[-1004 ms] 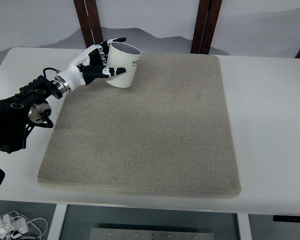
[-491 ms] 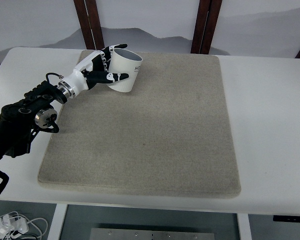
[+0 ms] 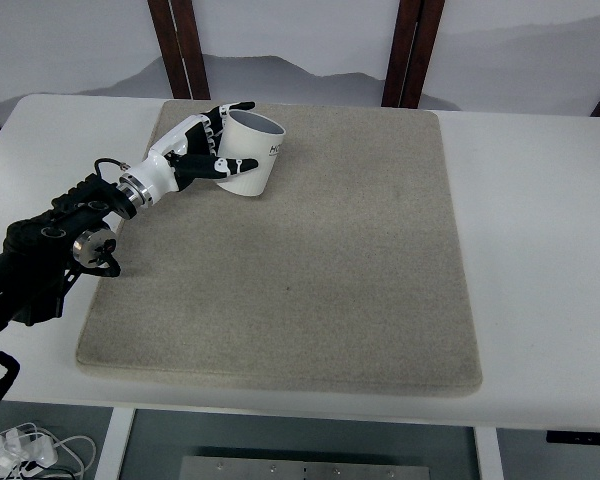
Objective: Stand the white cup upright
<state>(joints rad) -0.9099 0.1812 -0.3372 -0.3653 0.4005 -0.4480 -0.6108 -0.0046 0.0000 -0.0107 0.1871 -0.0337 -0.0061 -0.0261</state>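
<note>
A white cup (image 3: 252, 153) with dark print on its side stands mouth up near the far left corner of the grey mat (image 3: 300, 260), tilted a little to the right. My left hand (image 3: 205, 145) wraps it from the left, thumb across the front and fingers behind the rim. The black left arm (image 3: 55, 245) reaches in from the left edge over the table. The right arm does not show.
The mat covers most of the white table (image 3: 530, 230). Dark wooden posts (image 3: 185, 45) stand behind the far edge, with another pair (image 3: 410, 50) further right. White cables (image 3: 25, 450) lie on the floor at the bottom left.
My left hand and the cup have lowered and shifted slightly forward onto the mat. The arm reaches about as far over the table as before. The grip is starting to loosen.
</note>
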